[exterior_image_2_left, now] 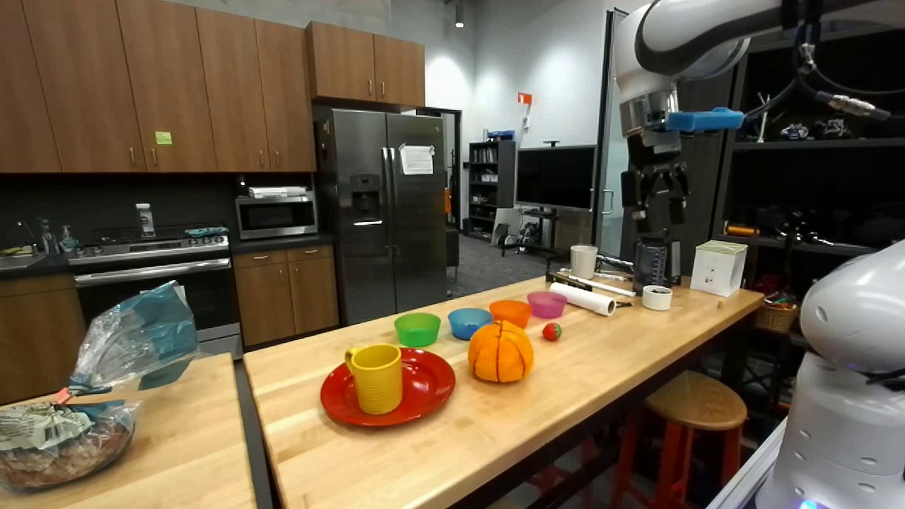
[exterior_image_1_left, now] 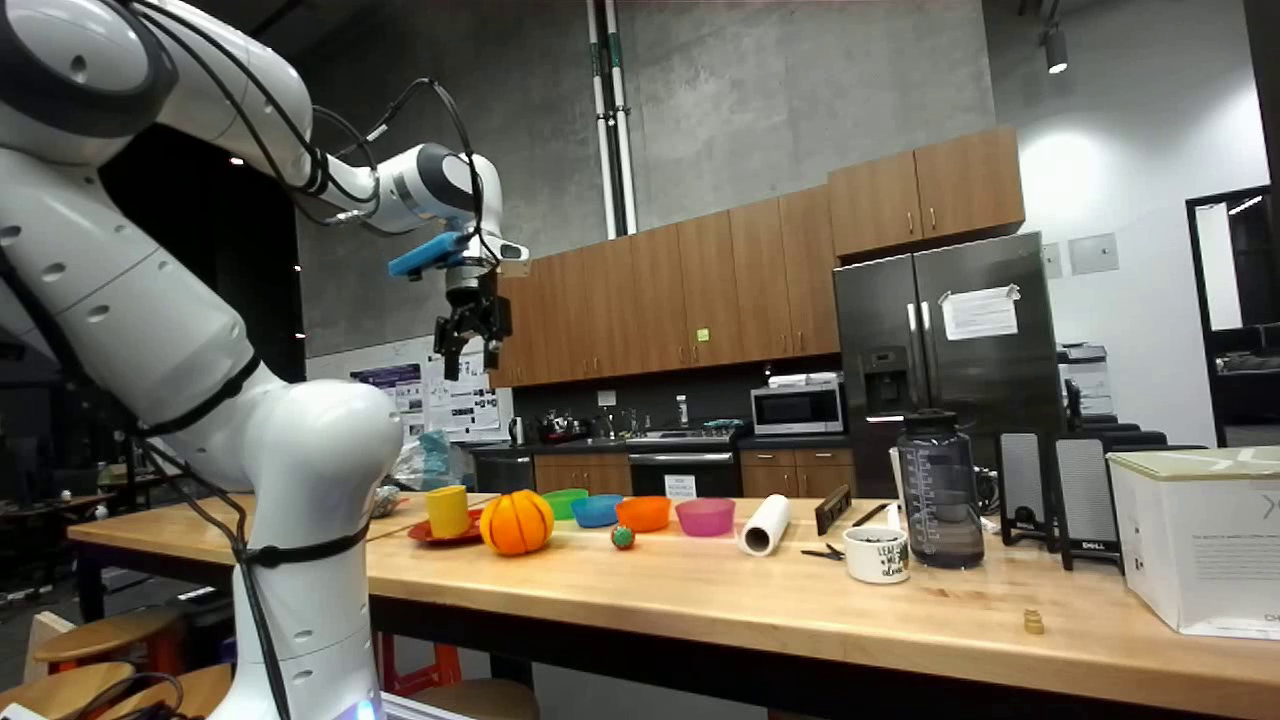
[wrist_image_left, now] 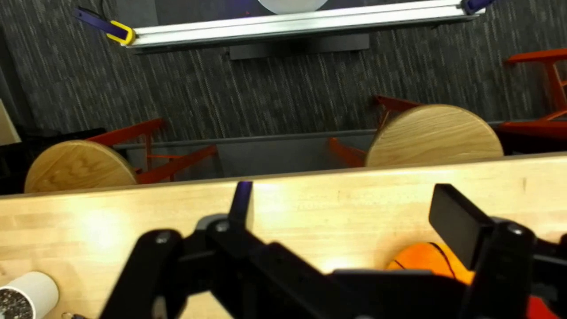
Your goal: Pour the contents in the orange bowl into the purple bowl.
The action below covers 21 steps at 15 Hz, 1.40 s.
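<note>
At left in an exterior view we find the gripper (exterior_image_1_left: 472,364) high above the counter (exterior_image_1_left: 640,590); the wrist view shows its fingers (wrist_image_left: 460,226) wide apart, with nothing held. Next, the pumpkin-like ball (exterior_image_1_left: 517,522) stands toward the counter's near edge, so we judge that a low reach could knock it. The blue bowl (exterior_image_1_left: 597,510) is just beside the orange bowl (exterior_image_1_left: 643,513); a finger coming down off-line could shove them together. The orange bowl rests upright on the counter; we cannot see what it holds, nor say how easily that would spill from a weak rim grip or early tilt. Just right of it, the purple bowl (exterior_image_1_left: 705,516) is upright too; a nudge during grasping might displace our pouring target, perhaps against the white roll (exterior_image_1_left: 765,525) farther right.
</note>
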Each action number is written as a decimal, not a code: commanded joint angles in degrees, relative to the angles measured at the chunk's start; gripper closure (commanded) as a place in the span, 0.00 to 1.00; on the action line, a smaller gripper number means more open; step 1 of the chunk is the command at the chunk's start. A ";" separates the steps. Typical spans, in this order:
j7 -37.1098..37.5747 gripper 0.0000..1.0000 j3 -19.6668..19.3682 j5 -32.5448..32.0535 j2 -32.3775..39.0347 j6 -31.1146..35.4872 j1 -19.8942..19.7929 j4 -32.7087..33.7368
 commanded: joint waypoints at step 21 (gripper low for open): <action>4.32 0.00 1.30 2.59 5.59 30.54 -0.09 -8.72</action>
